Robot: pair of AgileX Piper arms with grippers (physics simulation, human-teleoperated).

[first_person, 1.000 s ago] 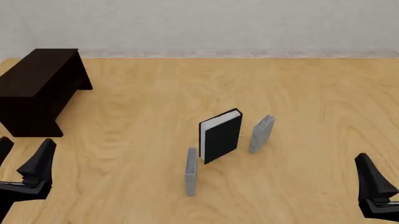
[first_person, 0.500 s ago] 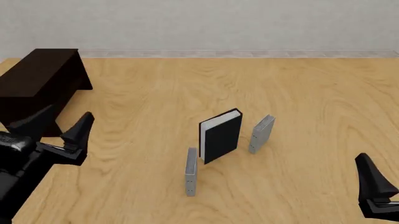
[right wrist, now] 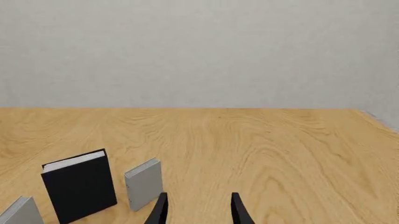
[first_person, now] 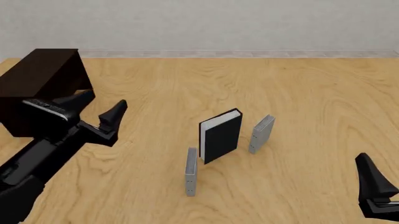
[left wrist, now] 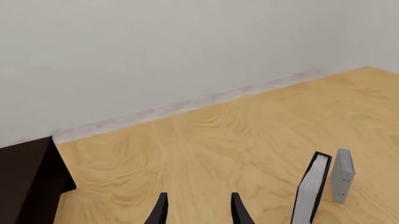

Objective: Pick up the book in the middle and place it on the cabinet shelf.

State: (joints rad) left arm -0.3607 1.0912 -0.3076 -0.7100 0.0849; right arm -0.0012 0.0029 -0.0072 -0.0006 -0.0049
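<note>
The black book [first_person: 219, 136] with white page edges stands upright mid-table between two thin grey books; it also shows in the left wrist view [left wrist: 309, 191] and the right wrist view [right wrist: 81, 184]. The dark cabinet [first_person: 37, 88] sits at the far left, its corner in the left wrist view [left wrist: 25, 186]. My left gripper [first_person: 100, 106] hovers open and empty just right of the cabinet, well left of the book, its fingers [left wrist: 160, 212] spread. My right gripper [first_person: 371, 179] rests at the bottom right, open and empty [right wrist: 198, 212].
One thin grey book [first_person: 262, 133] stands just right of the black book, another [first_person: 190, 171] in front of it to the left. A pale wall [first_person: 199, 23] runs along the table's far edge.
My left arm has risen from the bottom left corner and swung forward and right, past the cabinet's front. The right arm and the books have not moved.
</note>
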